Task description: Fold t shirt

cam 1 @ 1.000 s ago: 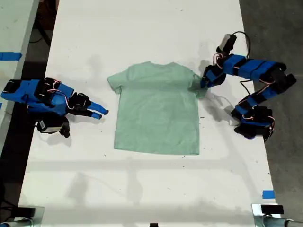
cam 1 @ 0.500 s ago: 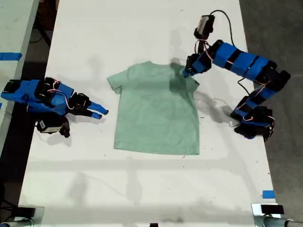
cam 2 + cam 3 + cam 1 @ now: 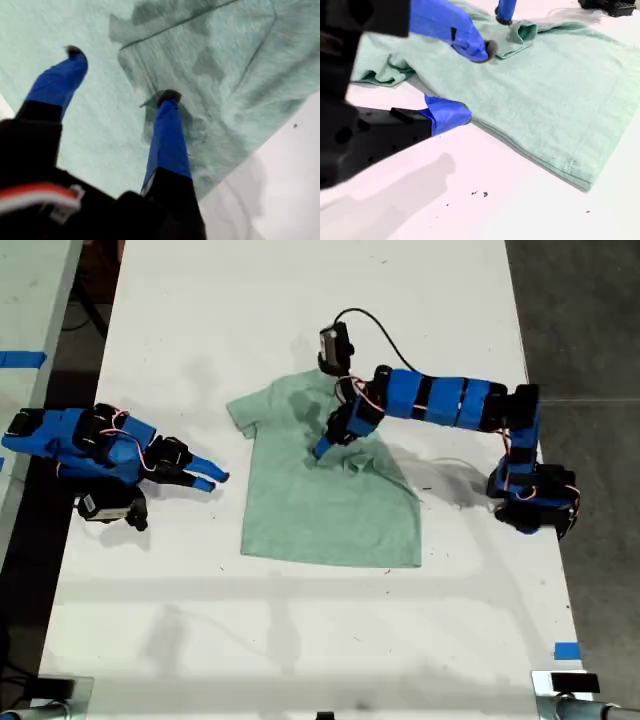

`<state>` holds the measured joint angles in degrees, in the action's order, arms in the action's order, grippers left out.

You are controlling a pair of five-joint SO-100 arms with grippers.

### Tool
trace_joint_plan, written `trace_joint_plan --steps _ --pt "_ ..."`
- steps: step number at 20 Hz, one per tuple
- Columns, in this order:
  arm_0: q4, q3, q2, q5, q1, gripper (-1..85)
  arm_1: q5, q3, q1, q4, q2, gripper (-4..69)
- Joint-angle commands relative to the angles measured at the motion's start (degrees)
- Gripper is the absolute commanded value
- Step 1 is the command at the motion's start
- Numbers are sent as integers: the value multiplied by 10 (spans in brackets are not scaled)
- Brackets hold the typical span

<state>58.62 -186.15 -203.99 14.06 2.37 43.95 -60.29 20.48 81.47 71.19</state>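
The pale mint-green t shirt point(image 3: 330, 510) lies on the white table, its neck toward the far edge. Its sleeve point(image 3: 368, 456) at the exterior view's right is pulled over onto the chest and bunched. My first gripper point(image 3: 322, 450) reaches from the exterior view's right and is tip-down on the chest. In its wrist view my first gripper point(image 3: 122, 72) is open, with one fingertip point(image 3: 169, 96) pressing a fabric wrinkle on the t shirt point(image 3: 235, 60). My second gripper point(image 3: 213, 479) rests open on the table beside the shirt's edge at the exterior view's left, not touching the t shirt point(image 3: 555, 95).
The first arm's base point(image 3: 535, 502) stands at the exterior view's right, close to the table edge. A blue tape mark point(image 3: 566, 650) sits near the front right corner of the exterior view. A second table with blue tape point(image 3: 22, 359) adjoins on the exterior view's left.
My first gripper has swung from the sleeve at the exterior view's right inward over the shirt, dragging that sleeve and shoulder onto the chest. The second arm has not moved.
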Motion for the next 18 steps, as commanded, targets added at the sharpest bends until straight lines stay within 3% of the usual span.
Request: trace_joint_plan --steps 1,4,7,10,12,14,16,18 --pt "-2 -25 -6 -2 1 167 -33 2 52 63 147 359" --pt "-2 -25 -6 -2 1 167 -81 -206 142 69 384 342" --pt "-2 -25 -6 -2 1 167 -131 -520 159 -3 650 283" --pt "-2 -25 -6 -2 1 167 -215 -819 105 -20 967 263" --pt "-2 -25 -6 -2 1 167 -269 -986 41 62 1305 237" --pt "-2 -25 -6 -4 0 170 -309 -1038 -54 37 1268 240" --pt "-2 -25 -6 -5 0 170 -331 -1092 -93 48 1296 276" --pt "-2 -25 -7 -5 -1 171 -330 -1142 -126 12 1296 263"
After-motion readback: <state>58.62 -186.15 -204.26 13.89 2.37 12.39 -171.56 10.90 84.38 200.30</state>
